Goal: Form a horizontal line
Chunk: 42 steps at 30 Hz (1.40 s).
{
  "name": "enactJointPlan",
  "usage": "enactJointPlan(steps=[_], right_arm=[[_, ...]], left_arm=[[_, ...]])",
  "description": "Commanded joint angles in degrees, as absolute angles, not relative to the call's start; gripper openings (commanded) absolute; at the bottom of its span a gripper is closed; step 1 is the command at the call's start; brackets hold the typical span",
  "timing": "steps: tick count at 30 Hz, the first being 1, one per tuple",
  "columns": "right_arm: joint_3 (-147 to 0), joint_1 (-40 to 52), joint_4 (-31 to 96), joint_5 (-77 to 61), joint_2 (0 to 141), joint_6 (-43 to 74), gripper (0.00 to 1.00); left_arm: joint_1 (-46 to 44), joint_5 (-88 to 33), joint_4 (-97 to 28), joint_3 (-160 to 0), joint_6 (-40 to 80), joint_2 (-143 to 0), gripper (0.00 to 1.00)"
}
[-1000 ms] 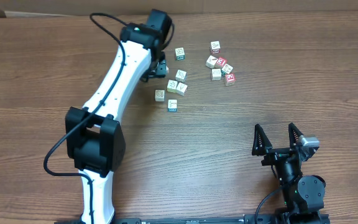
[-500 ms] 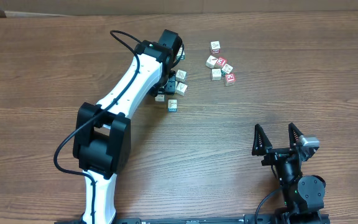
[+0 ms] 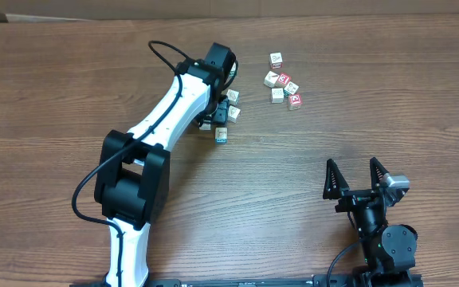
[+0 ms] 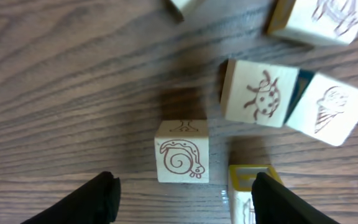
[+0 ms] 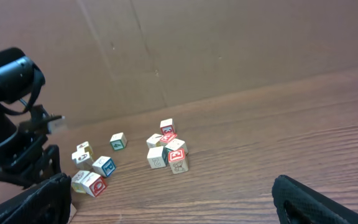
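Observation:
No straight touching row of cubes shows; the small pale wooden cubes lie scattered. My left gripper (image 3: 217,106) is open low over the left cluster. In the left wrist view the left gripper (image 4: 185,194) straddles a snail-printed cube (image 4: 181,152). A yellow-edged cube (image 4: 248,194) lies against the right finger (image 4: 286,200). A ladybug cube (image 4: 258,93) and an ice-cream cube (image 4: 328,116) lie beyond, touching. My right gripper (image 3: 359,177) is open and empty at the front right, far from the cubes.
A second loose cluster of several cubes (image 3: 284,81) lies to the right of the left arm; it also shows in the right wrist view (image 5: 166,148). A blue-faced cube (image 3: 221,135) sits just in front of the left cluster. A cardboard wall (image 5: 229,43) stands behind the table.
The left arm swung right and forward, from beside the cubes to directly over the left cluster, now covering some of them. The right arm has not moved.

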State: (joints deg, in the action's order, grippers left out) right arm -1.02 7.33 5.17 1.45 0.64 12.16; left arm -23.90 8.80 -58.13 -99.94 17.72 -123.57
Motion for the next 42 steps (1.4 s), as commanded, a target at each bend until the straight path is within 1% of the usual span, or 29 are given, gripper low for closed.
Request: enactJointPlan(steps=[1,3,5,7,8,15,18,22,27,35,42], right_arm=[[-0.45,7.42,4.82,1.17,0.51,11.99,1.00],[-0.45,7.42,4.82,1.17,0.49,11.99,1.00],[-0.45,7.42,4.82,1.17,0.49,11.99,1.00],[-0.45,7.42,4.82,1.17,0.49,11.99,1.00],[-0.45,7.42,4.82,1.17,0.51,11.99,1.00],[-0.45,7.42,4.82,1.17,0.49,11.99,1.00],[-0.45,7.42,4.82,1.17,0.49,11.99,1.00],[-0.45,7.42,4.82,1.17,0.49,11.99,1.00],[-0.45,7.42,4.82,1.17,0.49,11.99,1.00],[-0.45,7.42,4.82,1.17,0.49,11.99,1.00],[-0.45,7.42,4.82,1.17,0.51,11.99,1.00]], left_arm=[[-23.59,8.69,-57.49,-97.62,16.27,-123.74,0.70],[-23.57,8.69,-57.39,-97.47,16.27,-123.74,0.76],[-23.59,8.69,-56.95,-97.47,16.27,-123.74,0.77],[-23.53,8.67,-56.47,-97.47,16.27,-123.74,0.92],[-23.46,8.54,-56.27,-97.47,16.27,-123.74,0.96],[-22.72,5.37,-54.24,-97.58,16.32,-123.74,1.00],[-22.68,3.36,-53.82,-99.63,16.29,-123.55,0.99],[-23.31,3.88,-53.63,-104.38,13.50,-122.56,1.00],[-24.45,7.88,-54.08,-109.40,10.90,-122.10,0.99],[-21.85,6.33,-59.72,-106.19,12.47,-122.15,1.00],[-19.79,3.14,-58.43,-100.68,12.71,-122.15,1.00]])
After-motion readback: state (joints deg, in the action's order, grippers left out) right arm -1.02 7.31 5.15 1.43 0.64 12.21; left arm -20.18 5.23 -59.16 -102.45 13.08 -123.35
